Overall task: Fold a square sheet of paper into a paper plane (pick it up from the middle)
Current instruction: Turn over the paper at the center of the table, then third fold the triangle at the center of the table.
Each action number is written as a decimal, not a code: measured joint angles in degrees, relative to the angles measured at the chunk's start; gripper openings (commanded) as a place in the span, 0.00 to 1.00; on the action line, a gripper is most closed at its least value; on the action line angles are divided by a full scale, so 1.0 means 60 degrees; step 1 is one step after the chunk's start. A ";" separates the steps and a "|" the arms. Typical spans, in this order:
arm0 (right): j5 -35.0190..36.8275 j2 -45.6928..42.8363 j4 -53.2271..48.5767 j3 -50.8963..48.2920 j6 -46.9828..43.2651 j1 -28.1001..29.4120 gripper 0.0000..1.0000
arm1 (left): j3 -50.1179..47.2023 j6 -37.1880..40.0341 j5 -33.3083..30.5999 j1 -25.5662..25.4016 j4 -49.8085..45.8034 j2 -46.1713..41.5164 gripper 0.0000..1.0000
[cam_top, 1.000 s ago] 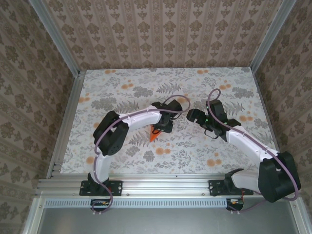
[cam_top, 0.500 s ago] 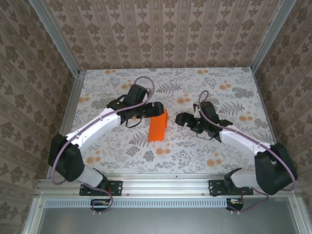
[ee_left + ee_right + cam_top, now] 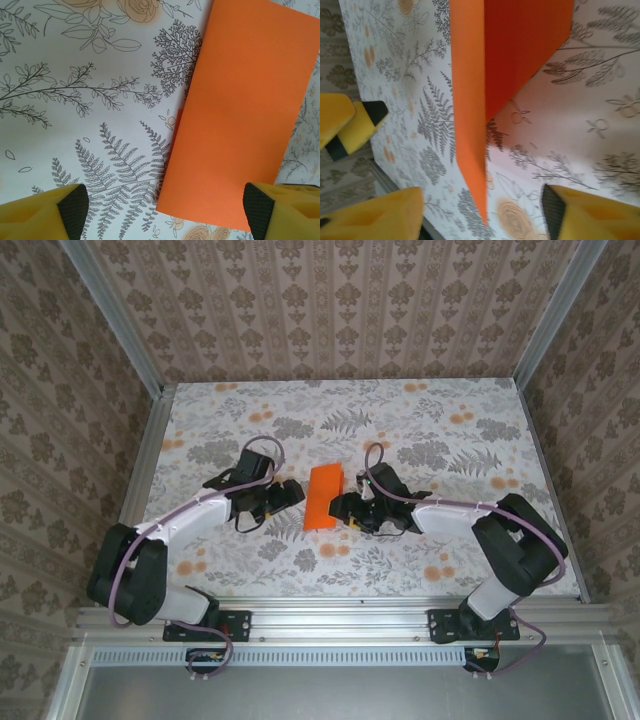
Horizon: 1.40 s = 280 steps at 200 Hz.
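Observation:
The square sheet of paper [image 3: 323, 498], bright orange, lies on the table folded in half into a long rectangle; no plane shape is in view. My left gripper [image 3: 292, 492] sits just left of it, low over the table, open and holding nothing. In the left wrist view the sheet [image 3: 240, 110] lies flat ahead, with the left gripper [image 3: 165, 214] spread wide. My right gripper [image 3: 338, 508] is at the sheet's right edge, open. In the right wrist view the sheet [image 3: 470, 90] is seen edge-on, its top flap slightly raised, its pointed corner between the right gripper [image 3: 482, 215] jaws, touching neither.
The table [image 3: 450, 560] wears a floral cloth with pale-orange flower blotches. Patterned walls and aluminium posts close it in at the back and sides, and a metal rail [image 3: 320, 620] runs along the near edge. Both left-gripper fingers appear in the right wrist view.
My left gripper has let go of the sheet and pulled back left. The sheet now lies flat as a folded rectangle. My right gripper has moved left to its edge, jaws narrowing.

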 measured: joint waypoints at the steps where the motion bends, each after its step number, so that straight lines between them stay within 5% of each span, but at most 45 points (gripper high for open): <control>1: -0.0011 0.0022 0.0004 0.0015 0.0004 0.0011 0.52 | 0.0000 -0.0004 0.0004 0.0000 0.0007 -0.0004 0.84; 62: -0.0189 0.0554 0.0951 -0.0007 0.1020 0.0215 0.08 | -0.0011 -0.0062 0.0051 0.0062 0.0291 -0.0084 0.84; 83: -0.0240 0.0546 0.0933 -0.0018 0.1053 0.0211 0.01 | -0.0011 -0.0058 0.0215 0.0062 0.0430 -0.0084 0.81; 169: -0.1931 0.0528 -0.3246 0.0896 -0.2437 -0.0780 0.01 | -0.0007 0.0051 0.1898 -0.0346 0.2499 0.1293 0.38; 223: -0.2277 0.1184 -0.4167 0.1413 -0.3643 -0.1126 0.07 | 0.0200 0.0040 0.2444 -0.0601 0.3384 0.2590 0.27; 280: -0.2284 0.1016 -0.3657 0.1224 -0.3300 -0.1173 0.24 | 0.0492 0.0047 0.2237 -0.0710 0.3555 0.3348 0.22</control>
